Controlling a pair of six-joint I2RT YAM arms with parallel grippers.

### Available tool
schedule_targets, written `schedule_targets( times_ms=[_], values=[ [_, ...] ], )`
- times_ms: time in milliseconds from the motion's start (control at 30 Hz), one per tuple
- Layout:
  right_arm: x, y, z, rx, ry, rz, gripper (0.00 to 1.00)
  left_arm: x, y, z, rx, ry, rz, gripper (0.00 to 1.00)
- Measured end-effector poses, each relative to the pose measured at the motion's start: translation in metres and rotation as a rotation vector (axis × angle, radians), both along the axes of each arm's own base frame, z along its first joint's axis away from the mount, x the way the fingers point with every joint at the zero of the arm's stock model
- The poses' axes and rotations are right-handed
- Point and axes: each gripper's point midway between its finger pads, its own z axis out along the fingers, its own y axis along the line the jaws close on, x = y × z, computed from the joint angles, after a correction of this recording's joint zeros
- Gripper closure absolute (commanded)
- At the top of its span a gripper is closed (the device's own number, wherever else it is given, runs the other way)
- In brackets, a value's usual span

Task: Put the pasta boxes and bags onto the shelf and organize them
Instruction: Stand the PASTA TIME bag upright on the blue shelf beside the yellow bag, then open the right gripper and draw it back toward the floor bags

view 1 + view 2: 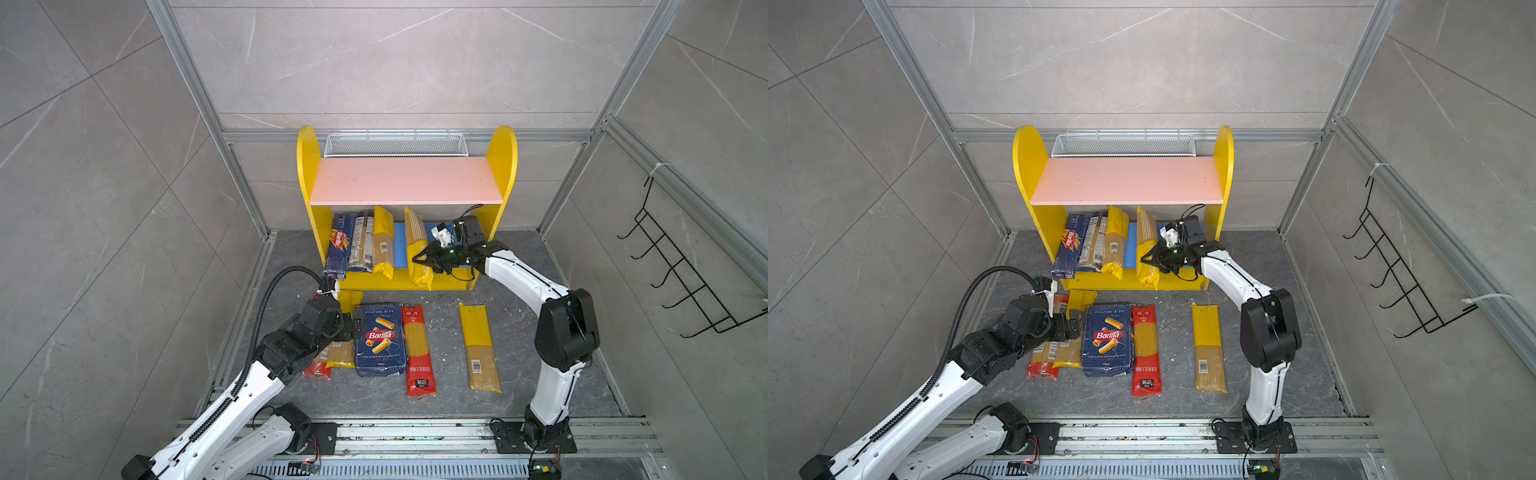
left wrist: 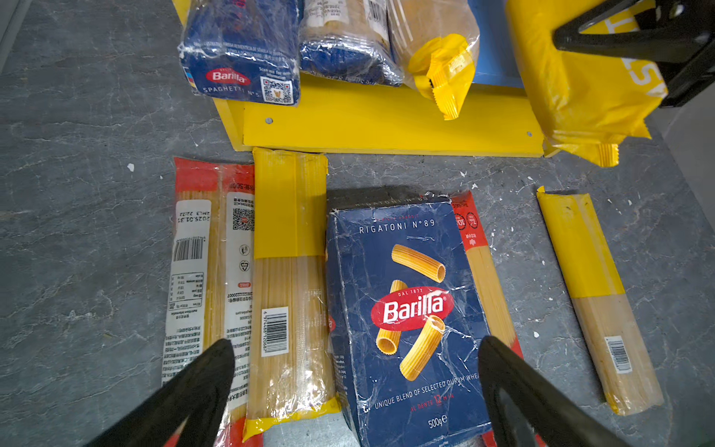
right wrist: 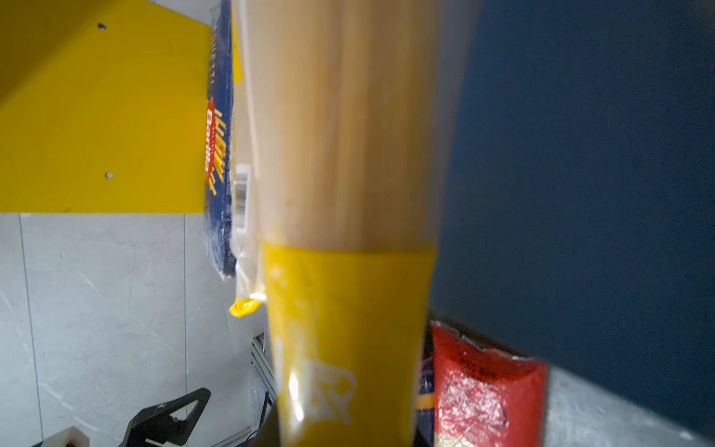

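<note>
The shelf (image 1: 405,180) has yellow sides and a pink upper board. On its blue lower board (image 1: 400,245) lean a Barilla spaghetti box (image 1: 338,245), a dark-ended bag (image 1: 360,243) and a yellow-ended bag (image 1: 383,243). My right gripper (image 1: 419,259) is shut on another yellow-ended spaghetti bag (image 3: 348,193), tilted in the lower tier. On the floor lie the rigatoni pack (image 2: 406,309), a red-ended bag (image 1: 417,351), a yellow-ended bag (image 1: 480,347), and two bags (image 2: 247,290) partly under my left arm. My left gripper (image 2: 356,387) hangs open above the rigatoni pack's left edge.
A white mesh basket (image 1: 392,144) sits behind the upper board. A black wire hook rack (image 1: 681,266) hangs on the right wall. Aluminium frame posts and rails (image 1: 415,436) bound the grey floor on all sides.
</note>
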Motion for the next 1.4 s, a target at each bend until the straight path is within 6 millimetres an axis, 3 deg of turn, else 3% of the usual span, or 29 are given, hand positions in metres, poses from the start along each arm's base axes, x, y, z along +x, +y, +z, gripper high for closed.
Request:
schedule_targets(
  times_ms=[200,433,800,900,1233,1400],
  values=[
    [0.030,0.003,-0.013,0.009,0.018,-0.002,0.74,0.007,0.006,0.000,-0.012,0.004,0.013,0.00],
    [0.036,0.009,-0.004,0.031,-0.019,0.021,0.39,0.010,0.006,-0.003,-0.029,0.022,0.010,0.00],
    [0.036,0.010,0.001,0.042,-0.036,0.024,0.34,0.006,0.008,0.000,-0.044,0.008,0.007,0.00],
    [0.026,0.005,0.003,0.035,-0.037,0.026,0.31,0.004,0.011,0.004,-0.049,-0.006,0.011,0.00],
    [-0.024,-0.018,0.036,-0.005,-0.116,0.030,0.30,-0.004,0.024,-0.002,-0.041,0.039,0.053,0.00],
    [-0.062,-0.038,0.029,-0.055,-0.116,0.018,0.30,-0.010,0.027,0.006,-0.077,0.006,0.063,0.00]
  ],
)
